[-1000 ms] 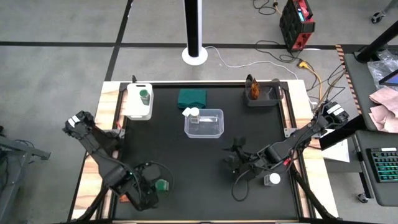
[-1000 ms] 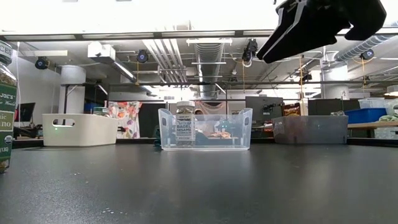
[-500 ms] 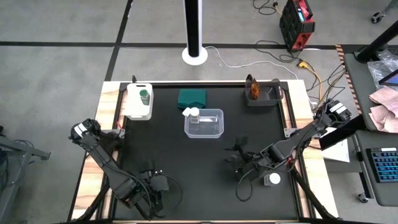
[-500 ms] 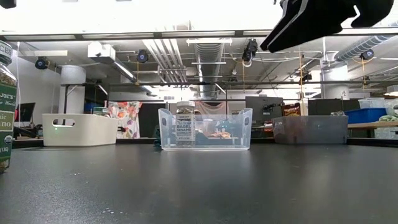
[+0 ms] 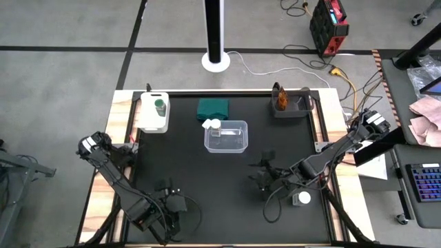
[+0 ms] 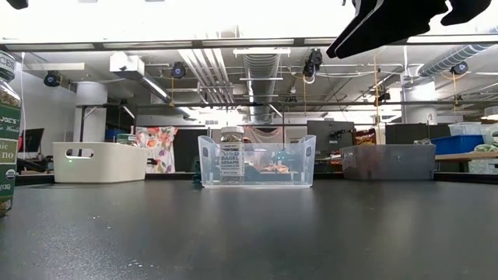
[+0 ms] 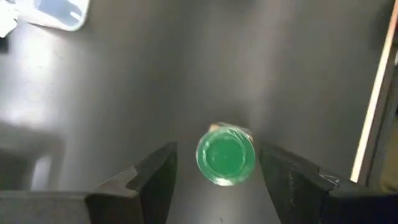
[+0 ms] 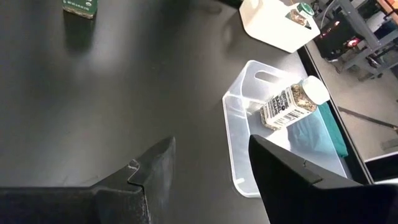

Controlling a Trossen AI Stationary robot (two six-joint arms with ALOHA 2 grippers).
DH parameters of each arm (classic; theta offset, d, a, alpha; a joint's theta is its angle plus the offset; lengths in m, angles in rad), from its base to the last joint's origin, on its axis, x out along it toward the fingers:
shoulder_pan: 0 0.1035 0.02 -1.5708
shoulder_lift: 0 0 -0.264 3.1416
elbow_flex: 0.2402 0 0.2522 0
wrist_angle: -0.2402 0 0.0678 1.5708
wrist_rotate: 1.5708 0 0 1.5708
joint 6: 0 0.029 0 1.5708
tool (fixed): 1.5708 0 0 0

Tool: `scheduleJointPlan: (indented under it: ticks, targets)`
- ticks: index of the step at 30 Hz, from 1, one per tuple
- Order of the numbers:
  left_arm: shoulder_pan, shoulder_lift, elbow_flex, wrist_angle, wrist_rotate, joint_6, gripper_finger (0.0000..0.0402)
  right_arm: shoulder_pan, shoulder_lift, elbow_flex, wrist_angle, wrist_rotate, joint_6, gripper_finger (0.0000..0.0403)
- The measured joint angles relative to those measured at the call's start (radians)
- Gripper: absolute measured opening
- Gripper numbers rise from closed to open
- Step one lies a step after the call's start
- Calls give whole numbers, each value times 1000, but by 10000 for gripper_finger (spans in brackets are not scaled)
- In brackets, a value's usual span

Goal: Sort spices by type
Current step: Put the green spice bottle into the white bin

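A green-lidded spice jar (image 7: 225, 157) stood between the left gripper's (image 7: 217, 180) spread, empty fingers; an off-centre descent could topple it.

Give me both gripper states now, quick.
Left gripper: open, fingers either side of the green-lidded jar, not touching it.
Right gripper: open, holding nothing, above the table near the clear bin.
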Motion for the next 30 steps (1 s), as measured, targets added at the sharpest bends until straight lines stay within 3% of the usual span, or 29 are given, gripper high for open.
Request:
scheduleJointPlan:
  ticks: [4,11,15,30]
  targets:
    - [0,0,0,0,18,-4,230,0,0,-2,0,0,0,199]
    - [0,1,0,-6,-6,-36,319,0,0,-2,0,0,13,201]
    - [0,2,0,11,-2,-43,350,0,0,-4,1,0,26,201]
    - [0,73,-3,24,10,-19,343,0,1,-30,8,0,48,199]
